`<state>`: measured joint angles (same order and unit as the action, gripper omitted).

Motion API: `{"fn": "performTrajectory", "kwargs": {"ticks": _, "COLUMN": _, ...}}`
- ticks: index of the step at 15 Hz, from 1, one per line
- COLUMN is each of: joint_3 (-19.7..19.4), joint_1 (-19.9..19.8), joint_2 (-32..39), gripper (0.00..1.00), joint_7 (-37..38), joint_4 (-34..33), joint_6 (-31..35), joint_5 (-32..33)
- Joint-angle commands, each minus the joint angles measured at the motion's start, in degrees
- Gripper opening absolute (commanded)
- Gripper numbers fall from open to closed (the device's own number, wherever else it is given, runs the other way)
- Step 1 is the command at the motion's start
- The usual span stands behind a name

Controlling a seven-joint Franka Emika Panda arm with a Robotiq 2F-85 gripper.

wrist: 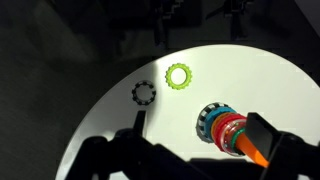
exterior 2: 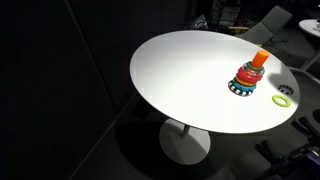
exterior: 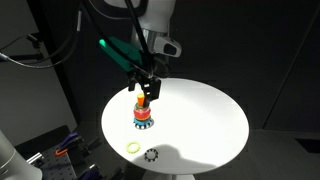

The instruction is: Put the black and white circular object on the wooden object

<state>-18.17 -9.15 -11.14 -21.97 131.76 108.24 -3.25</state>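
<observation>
The black and white circular object (wrist: pixel 144 93) lies flat on the round white table (wrist: pixel 250 70). It also shows near the table's front edge in an exterior view (exterior: pixel 151 155). The wooden object (exterior: pixel 143 118) stands upright, with a black and white toothed base, red rings and an orange top; it also shows in an exterior view (exterior 2: pixel 247 78) and the wrist view (wrist: pixel 225 128). My gripper (exterior: pixel 147 92) hovers just above the post. In the wrist view the gripper (wrist: pixel 197 117) is open and empty, and its right finger is beside the orange top. The ring lies apart, beyond the left finger.
A toothed yellow ring (wrist: pixel 179 76) lies next to the black and white ring, also seen in both exterior views (exterior: pixel 132 147) (exterior 2: pixel 283 100). The surroundings are dark. Clutter stands on the floor beside the table (exterior: pixel 60 145).
</observation>
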Motion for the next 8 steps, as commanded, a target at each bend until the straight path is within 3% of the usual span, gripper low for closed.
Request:
{"fn": "performTrajectory", "kwargs": {"ticks": 1, "joint_3": 0.92, "joint_1": -0.99, "joint_2": 0.10, "gripper": 1.00, "joint_7": -0.18, "joint_4": -0.15, "joint_6": -0.19, "joint_5": -0.17}}
{"fn": "performTrajectory", "kwargs": {"ticks": 8, "joint_3": 1.27, "joint_1": -1.73, "joint_2": 6.01, "gripper": 1.00, "joint_7": 0.28, "joint_4": 2.25, "joint_6": 8.63, "joint_5": 2.88}}
